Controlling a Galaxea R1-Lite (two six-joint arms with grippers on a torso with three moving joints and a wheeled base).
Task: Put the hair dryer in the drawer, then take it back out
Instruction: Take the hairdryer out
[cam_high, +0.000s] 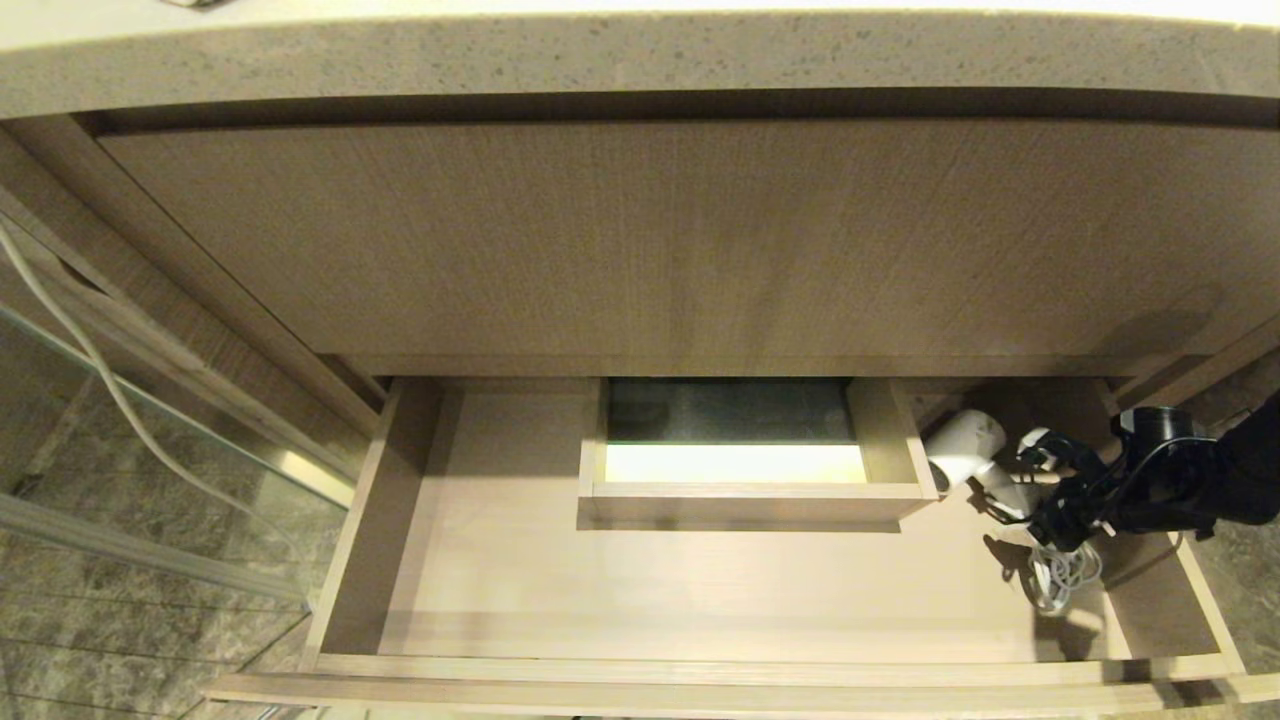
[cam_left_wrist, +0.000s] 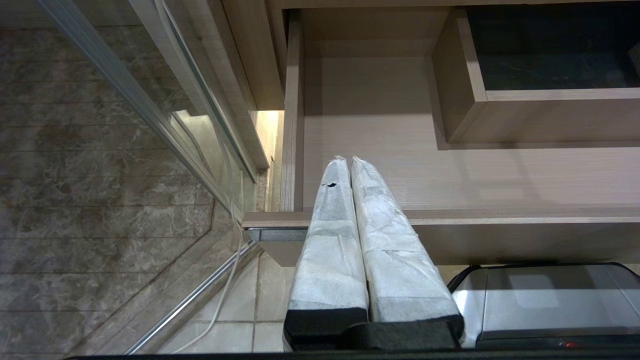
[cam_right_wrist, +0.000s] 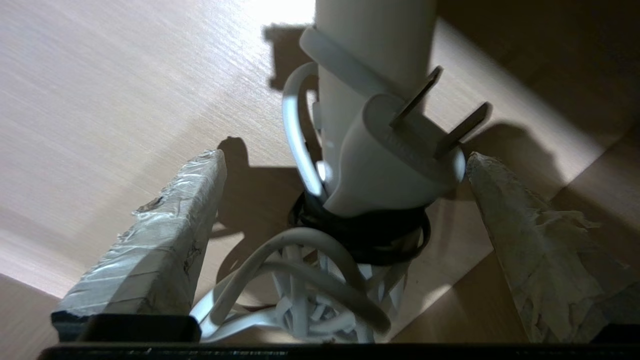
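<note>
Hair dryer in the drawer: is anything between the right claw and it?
Nothing visible. The right claw is open with its fingers on either side of the hair dryer handle, where the plug and coiled cord lie, in the drawer's right part. Only the dryer's own cord sits between the fingers.

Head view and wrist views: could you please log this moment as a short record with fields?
Drawer: wide light-brown wood-grain drawer, pulled open.
Hair dryer: small white plastic hair dryer lying in the drawer's right end, beside the boxed cut-out.
Cord: coiled white cord on the drawer floor.
Right gripper: open, fingers either side of the plug.
Left gripper: shut, outside the drawer front.
</note>
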